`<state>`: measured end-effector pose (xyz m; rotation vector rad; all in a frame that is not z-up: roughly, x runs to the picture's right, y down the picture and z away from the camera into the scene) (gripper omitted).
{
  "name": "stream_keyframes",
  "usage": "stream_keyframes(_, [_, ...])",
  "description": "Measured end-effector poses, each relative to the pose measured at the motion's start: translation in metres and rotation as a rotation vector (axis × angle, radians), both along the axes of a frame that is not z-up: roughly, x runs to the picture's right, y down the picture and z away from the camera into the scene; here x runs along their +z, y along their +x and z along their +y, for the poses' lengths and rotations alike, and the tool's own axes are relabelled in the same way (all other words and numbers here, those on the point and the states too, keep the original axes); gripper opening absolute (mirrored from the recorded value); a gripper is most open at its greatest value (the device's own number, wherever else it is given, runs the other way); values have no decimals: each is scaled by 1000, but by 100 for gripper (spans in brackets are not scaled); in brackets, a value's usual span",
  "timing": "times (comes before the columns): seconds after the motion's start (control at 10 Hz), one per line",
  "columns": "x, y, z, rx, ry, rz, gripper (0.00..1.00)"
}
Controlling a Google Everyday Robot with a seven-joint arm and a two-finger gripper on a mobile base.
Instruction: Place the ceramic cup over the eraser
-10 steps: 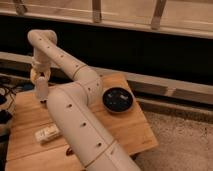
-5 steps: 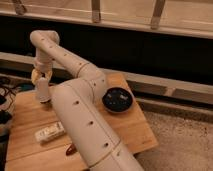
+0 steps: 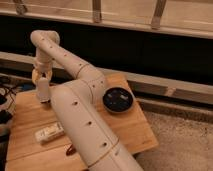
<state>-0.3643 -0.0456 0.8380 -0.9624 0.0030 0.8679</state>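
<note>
The ceramic cup (image 3: pixel 43 90) is a whitish cylinder standing upright at the back left of the wooden table (image 3: pixel 127 131). My gripper (image 3: pixel 41 76) is right on top of the cup, at the end of the white arm (image 3: pixel 80 107) that crosses the table from the bottom of the view. The eraser (image 3: pixel 49 132), a small whitish oblong block, lies on the table near the front left, well in front of the cup and apart from it.
A black round dish (image 3: pixel 118 99) sits at the back right of the table. A small reddish-brown object (image 3: pixel 71 149) shows beside the arm near the front edge. Dark cables (image 3: pixel 7 95) lie left of the table. A dark wall with a rail runs behind.
The gripper stays over the cup at the back left. The arm shifts only slightly. The eraser and the dish keep their places.
</note>
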Motion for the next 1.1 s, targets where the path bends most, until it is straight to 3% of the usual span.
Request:
stream_keyframes(0.2, [2, 2, 0, 1, 0, 3, 79])
stream_keyframes(0.6, [7, -16, 9, -37, 30, -1, 80])
stream_keyframes(1.1, [7, -14, 8, -36, 32, 2, 80])
